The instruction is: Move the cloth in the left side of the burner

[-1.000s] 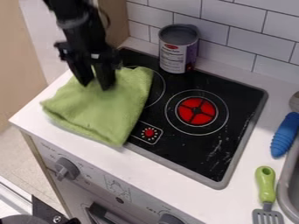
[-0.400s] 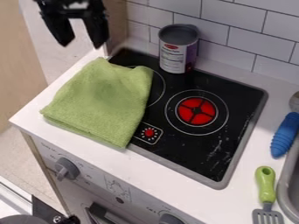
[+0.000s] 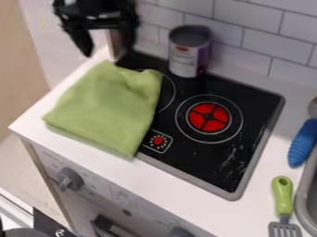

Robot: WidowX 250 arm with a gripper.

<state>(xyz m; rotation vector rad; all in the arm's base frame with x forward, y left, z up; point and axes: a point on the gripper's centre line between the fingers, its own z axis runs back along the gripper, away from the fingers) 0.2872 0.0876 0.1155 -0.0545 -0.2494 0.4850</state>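
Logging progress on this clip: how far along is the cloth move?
Looks done: the green cloth lies left of the red burner, overlapping the left edge of the stovetop.
In hand: nothing; the open gripper hangs clear of the cloth.
Left: probably nothing beyond backing away.

On my feed, cloth [image 3: 102, 109] at nine o'clock: plain light green. Gripper [image 3: 106, 52] at eleven: black. Cooktop [image 3: 197, 157]: black, grey border, thin white rings. I log the burner [image 3: 217, 124] at three as bright red with a black cross. Can [image 3: 184, 60] near one: grey, white and purple, red patch. Tiles [image 3: 248, 39] at one: white, dark staggered brick lines. Counter [image 3: 123, 167]: white. Spatula handle [image 3: 282, 192] at four: green.
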